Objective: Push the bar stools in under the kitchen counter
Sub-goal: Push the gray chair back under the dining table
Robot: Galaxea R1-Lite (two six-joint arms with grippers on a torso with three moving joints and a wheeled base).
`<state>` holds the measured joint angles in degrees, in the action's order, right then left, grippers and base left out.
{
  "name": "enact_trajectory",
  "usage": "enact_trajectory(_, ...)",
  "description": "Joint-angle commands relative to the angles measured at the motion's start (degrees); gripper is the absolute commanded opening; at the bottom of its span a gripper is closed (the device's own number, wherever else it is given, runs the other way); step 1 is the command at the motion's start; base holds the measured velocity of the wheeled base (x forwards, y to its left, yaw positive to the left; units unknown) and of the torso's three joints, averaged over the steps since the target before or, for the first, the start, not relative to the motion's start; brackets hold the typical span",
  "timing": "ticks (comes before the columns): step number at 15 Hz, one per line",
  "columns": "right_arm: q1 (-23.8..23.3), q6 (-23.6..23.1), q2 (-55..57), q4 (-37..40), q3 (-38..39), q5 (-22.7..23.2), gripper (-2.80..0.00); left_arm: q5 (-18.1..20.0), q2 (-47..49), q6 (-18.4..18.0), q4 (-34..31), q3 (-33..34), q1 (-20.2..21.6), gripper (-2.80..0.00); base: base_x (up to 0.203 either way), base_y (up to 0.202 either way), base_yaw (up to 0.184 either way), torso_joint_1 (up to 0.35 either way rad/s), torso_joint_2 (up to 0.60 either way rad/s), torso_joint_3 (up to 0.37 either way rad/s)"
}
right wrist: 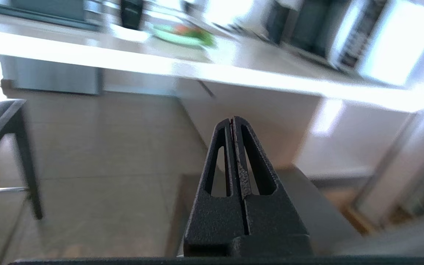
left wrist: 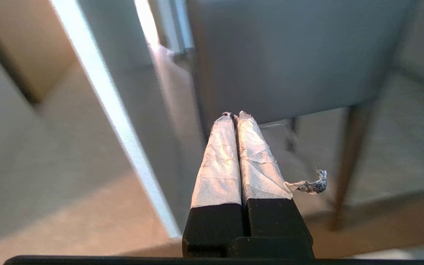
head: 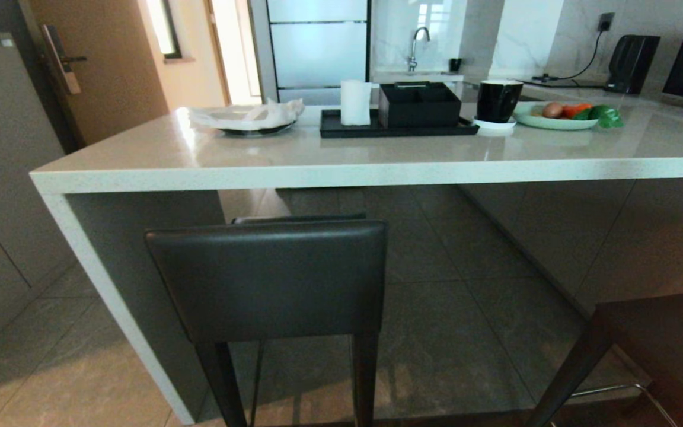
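Note:
One bar stool (head: 267, 279) stands at the counter's left end, its dark grey backrest toward me and its seat partly beneath the slab. A second bar stool (head: 573, 362) shows part of its dark brown body, a dark leg and chrome footrest at the bottom right, outside the kitchen counter (head: 341, 172). Neither gripper appears in the head view. My left gripper (left wrist: 234, 115), its fingers wrapped in white tape, is shut and empty, short of the first stool's backrest (left wrist: 289, 55). My right gripper (right wrist: 233, 118) is shut and empty above a dark stool top (right wrist: 307, 206), facing the counter edge (right wrist: 234, 73).
On the counter are a black tray (head: 341, 129) with a white roll (head: 356, 102) and a black box (head: 418, 104), a black mug (head: 497, 99), a plate of vegetables (head: 561, 121) and a covered dish (head: 246, 115). The counter's end panel (left wrist: 105, 110) stands left of the stool.

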<state>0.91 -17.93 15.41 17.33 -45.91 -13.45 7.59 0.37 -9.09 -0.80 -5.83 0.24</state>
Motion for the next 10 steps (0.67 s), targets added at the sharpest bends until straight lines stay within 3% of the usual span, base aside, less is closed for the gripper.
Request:
enact_trajectory(1, -3.0, 0.0, -0.8, 0.3, -0.5, 7.1, -2.80, -0.6, -0.2, -0.7, 7.4, 5.9, 0.0, -2.80, 0.000, 0.000, 0.000, 0.000, 0.00, 0.000)
enact_trajectory(3, -2.5, 2.0, -2.6, 0.5, 1.1, 8.6, -2.80, -1.9, -0.2, 1.1, 6.8, 5.8, -0.1, -2.80, 0.000, 0.000, 0.000, 0.000, 0.00, 0.000)
enact_trajectory(5, -1.6, 2.3, -5.8, 1.4, 3.0, 11.0, -2.80, -3.6, -0.2, 0.3, 1.9, 5.8, -0.1, -2.80, 0.000, 0.000, 0.000, 0.000, 0.00, 0.000)
enact_trajectory(8, -1.2, 2.8, -14.8, 8.1, 9.9, 14.9, -2.80, -4.4, -0.2, 2.0, 1.1, 5.8, -0.1, -2.80, 0.000, 0.000, 0.000, 0.000, 0.00, 0.000)
enact_trajectory(10, -1.0, 8.9, -15.6, 9.2, 14.6, 15.3, -2.80, -4.6, -0.2, 2.4, 0.4, 5.8, -0.1, -2.80, 0.000, 0.000, 0.000, 0.000, 0.00, 0.000)
